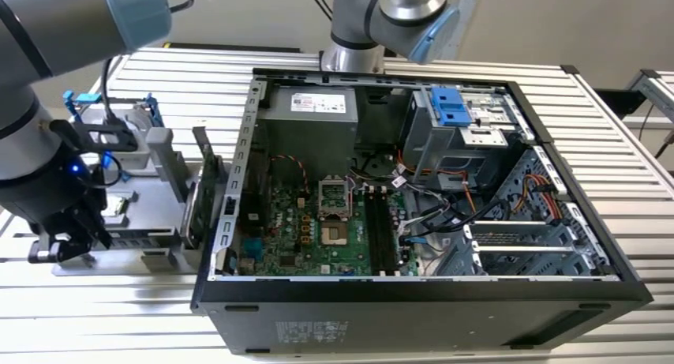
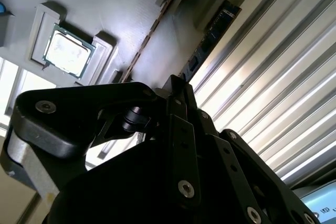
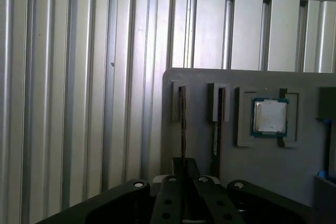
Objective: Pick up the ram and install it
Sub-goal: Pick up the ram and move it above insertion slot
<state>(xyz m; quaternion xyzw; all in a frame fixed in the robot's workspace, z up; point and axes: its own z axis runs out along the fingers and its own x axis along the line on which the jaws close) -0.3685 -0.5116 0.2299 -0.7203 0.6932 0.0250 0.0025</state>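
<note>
**Gripper at the outer of two sticks above the parts tray**

One gripper [image 3: 185, 163] is working here. Its tip is lying in line with one end of the ram [image 3: 182, 135]. The jaws are nearly closed, with only a narrow gap between them, but whether they are touching the stick, I cannot tell. In the first wrist view the gripper's black, matt links are showing four round silver screw heads.

Two thin sticks are on edge, the second standing in its raised slot bracket in the tray [image 3: 262, 182], the ram lifted out of its own. The ram is the one nearer the tray's edge and the bare table. In the second wrist view it is showing a long, narrow, dark-green face with dark chips [image 2: 212, 38] and is running towards the gripper's tip. The second stick [image 3: 215, 129] is lying parallel just beside it, on the processor's side, and is showing as little more than a thin edge.

One processor [image 3: 270, 116] is resting flat in a square recess beyond the second stick, its silver lid framed by a green rim. The tray is one grey, matt, moulded block.

The tray is sitting on a table [image 3: 79, 77] of ribbed, silvery metal slats. In the exterior view the arm [image 1: 31, 143] is reaching down over the tray, at the exterior view's left of one black computer case [image 1: 421, 301]. The case is lying open with its green motherboard [image 1: 305, 238] facing up.
</note>
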